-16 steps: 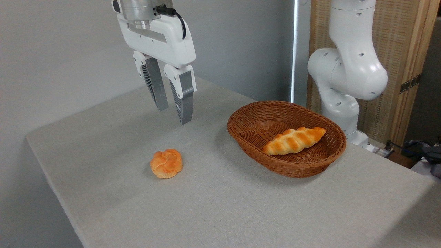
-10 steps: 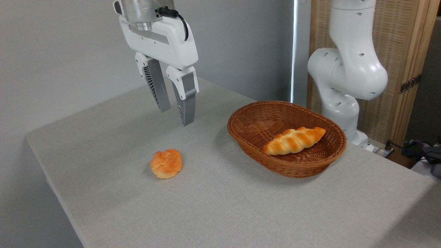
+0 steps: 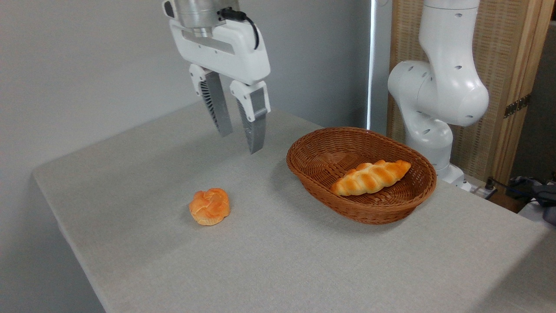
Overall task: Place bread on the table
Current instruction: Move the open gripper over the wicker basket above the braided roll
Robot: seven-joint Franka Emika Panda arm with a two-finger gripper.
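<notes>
Gripper [image 3: 241,141] hangs empty above the table [image 3: 304,261], fingers apart. Bread [image 3: 370,177] lies in the wicker basket [image 3: 321,191]. Judged light, soft, crushable; best pinched gently across its braided middle.

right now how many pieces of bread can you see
2. The long braided bread lies inside the wicker basket; the small round bun sits on the table, left of the basket. None seems hidden.
</notes>
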